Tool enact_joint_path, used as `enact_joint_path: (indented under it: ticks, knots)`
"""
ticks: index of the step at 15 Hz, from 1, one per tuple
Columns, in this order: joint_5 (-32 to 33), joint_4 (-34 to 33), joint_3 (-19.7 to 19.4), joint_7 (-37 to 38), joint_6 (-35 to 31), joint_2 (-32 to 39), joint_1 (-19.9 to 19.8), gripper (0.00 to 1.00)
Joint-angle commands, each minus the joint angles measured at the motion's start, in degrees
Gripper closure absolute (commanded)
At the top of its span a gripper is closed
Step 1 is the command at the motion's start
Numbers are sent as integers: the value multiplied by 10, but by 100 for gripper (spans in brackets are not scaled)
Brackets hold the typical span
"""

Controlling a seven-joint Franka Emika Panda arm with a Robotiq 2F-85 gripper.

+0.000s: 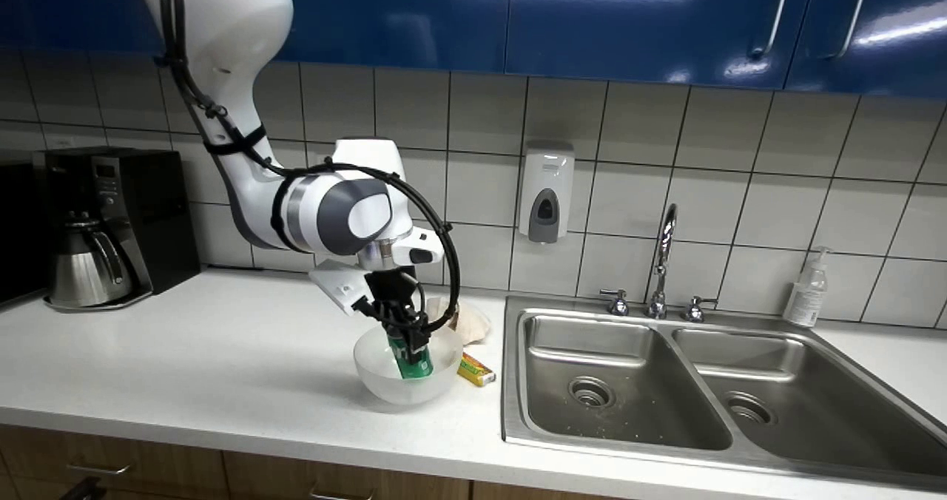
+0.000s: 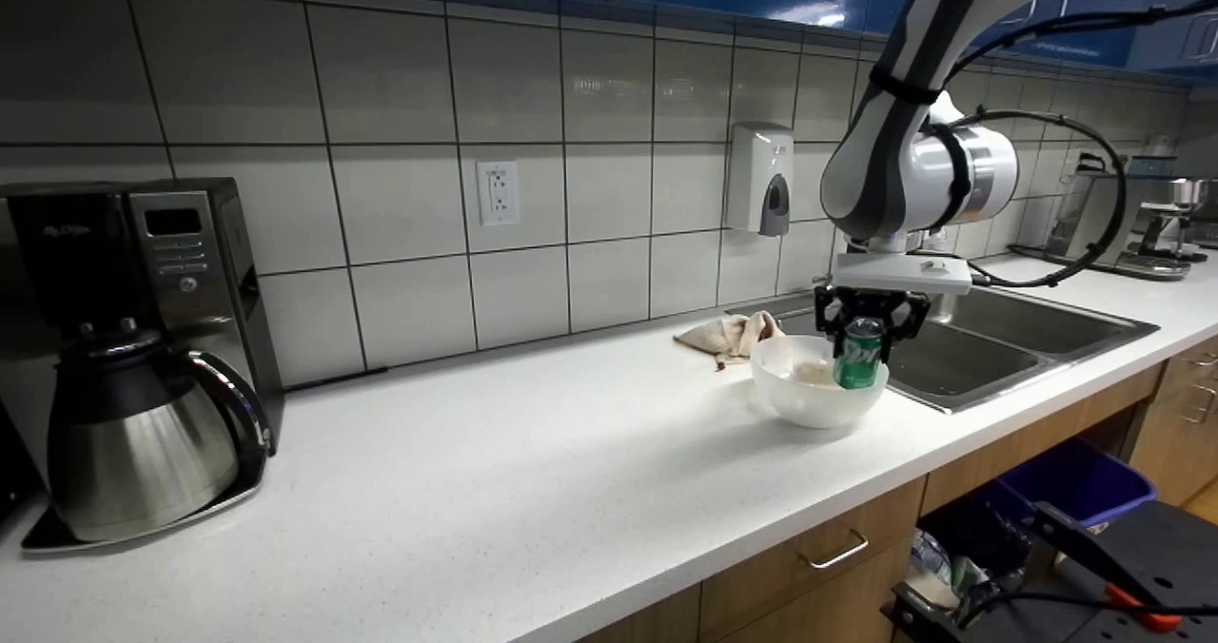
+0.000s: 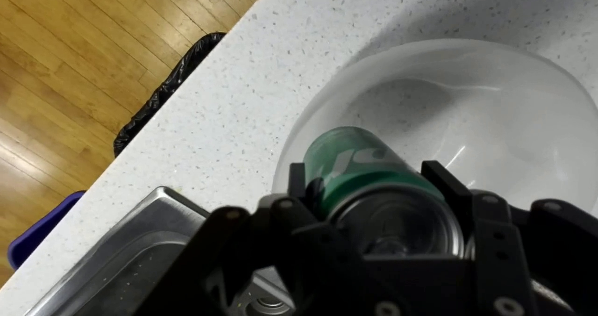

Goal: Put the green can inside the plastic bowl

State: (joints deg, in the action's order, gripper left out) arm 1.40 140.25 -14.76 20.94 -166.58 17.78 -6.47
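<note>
On the counter [image 2: 457, 491]: plastic bowl [image 3: 528, 119], yellowish packet [image 1: 476, 369] just beside it, rumpled cloth [image 2: 728, 336] behind, steel double sink [image 1: 513, 382] near; coffee maker [image 1: 152, 208] well apart. Gripper [image 2: 862, 343] clamped on green can [image 3: 359, 161], a finger to each side. Can down within the bowl's mouth, long axis steep but tilted, silvery end up toward the gripper. Contact between can and bowl hard to judge from these angles.

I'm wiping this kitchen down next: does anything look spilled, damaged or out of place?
Little stands out. Near the bowl, the cloth lies crumpled, not folded, and the closer basin is speckled, as if unrinsed. The can leans, probably from how the fingers hold it. I see no spill or damage.
</note>
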Motion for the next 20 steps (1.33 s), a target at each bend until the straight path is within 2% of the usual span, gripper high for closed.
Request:
enact_joint_path:
  ticks: [1,8,18,19,20]
  knots:
    - [-50,-35,12,-14,-29,44,-9,62]
    - [-113,-85,33,-27,-53,114,-29,62]
    - [-187,-124,97,-47,-66,153,-98,62]
    - [-191,-125,100,-47,-66,153,-102,58]
    - [-194,-126,102,-48,-65,152,-105,12]
